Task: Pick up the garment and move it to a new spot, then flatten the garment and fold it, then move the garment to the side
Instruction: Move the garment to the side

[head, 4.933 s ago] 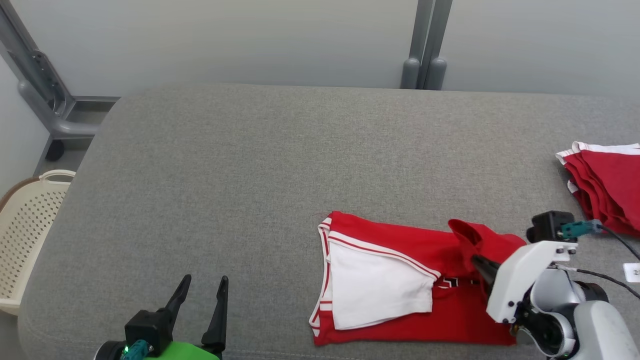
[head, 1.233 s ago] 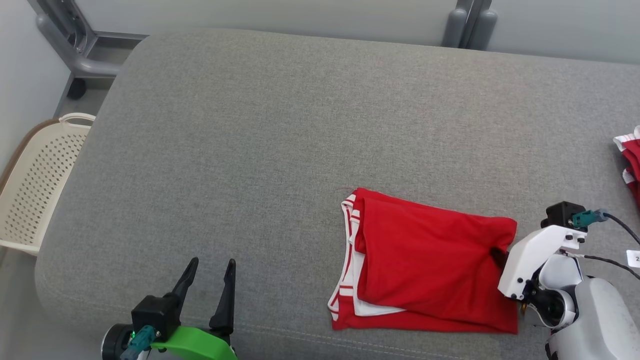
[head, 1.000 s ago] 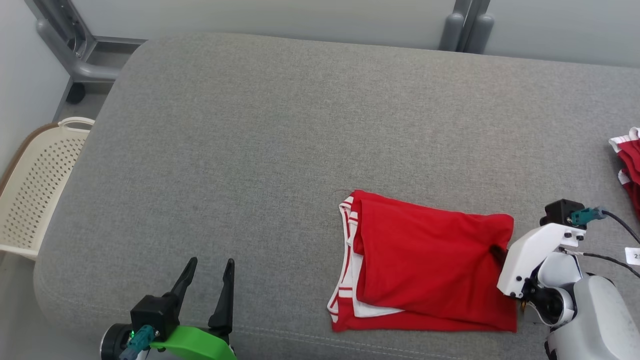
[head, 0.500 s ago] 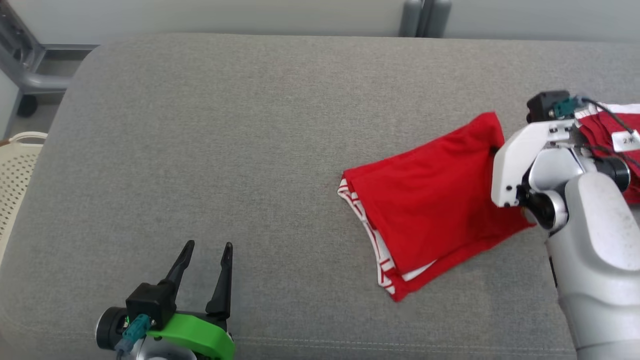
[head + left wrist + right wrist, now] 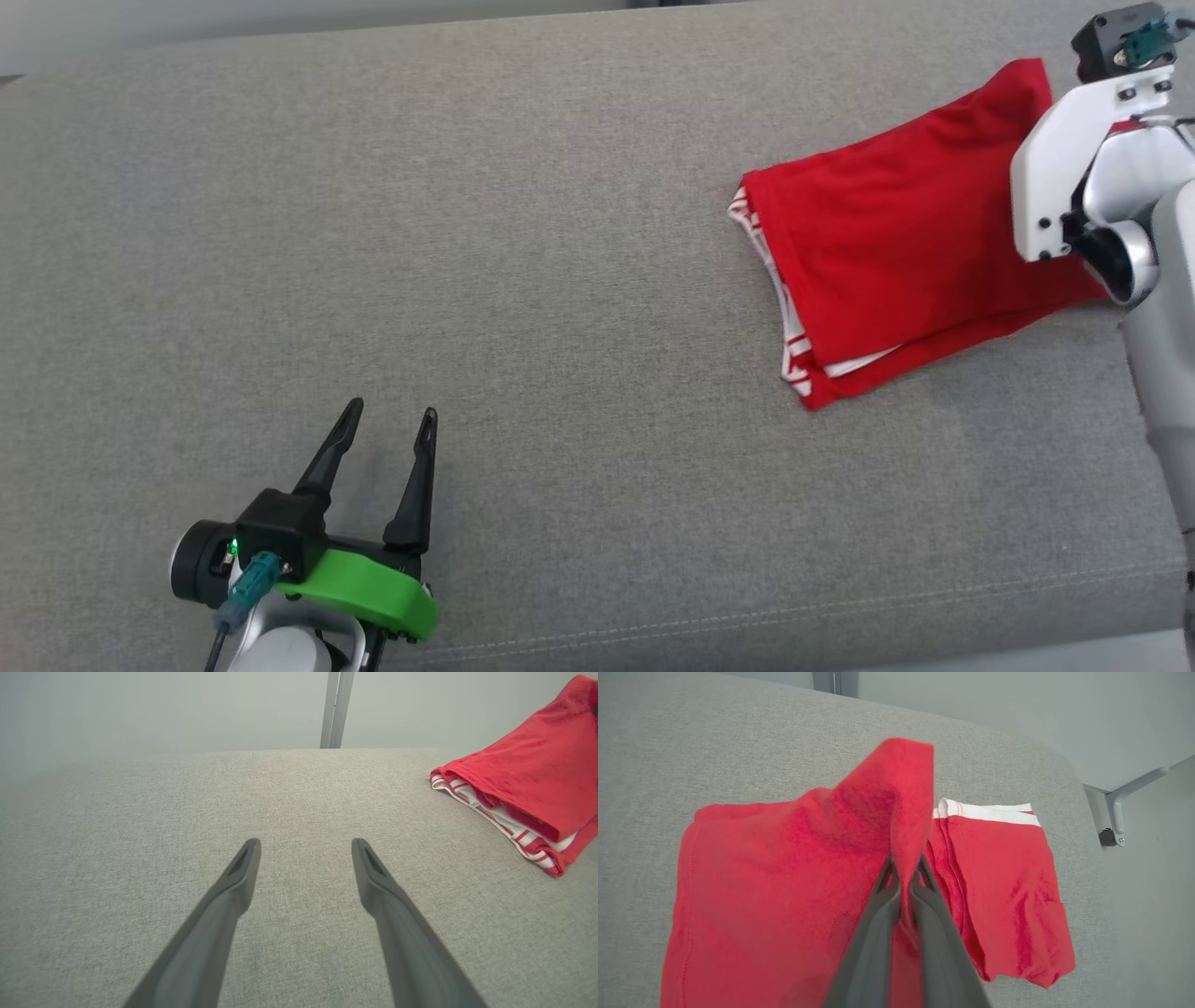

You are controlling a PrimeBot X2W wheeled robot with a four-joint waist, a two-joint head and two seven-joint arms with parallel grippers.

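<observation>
Folded red garment (image 5: 896, 233) lies at the right end of the grey padded surface (image 5: 467, 233). In the head view its long axis runs diagonally from near left to far right, and its white-striped edges face left. The right claw (image 5: 903, 875) is clamped on a raised corner of the cloth, beside a stack of red clothes (image 5: 1004, 872). The left claw (image 5: 391, 411) hovers well apart, spread wide and holding nothing.

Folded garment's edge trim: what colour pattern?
Red-and-white stripes on the edge trim, clearest in the left wrist view.
</observation>
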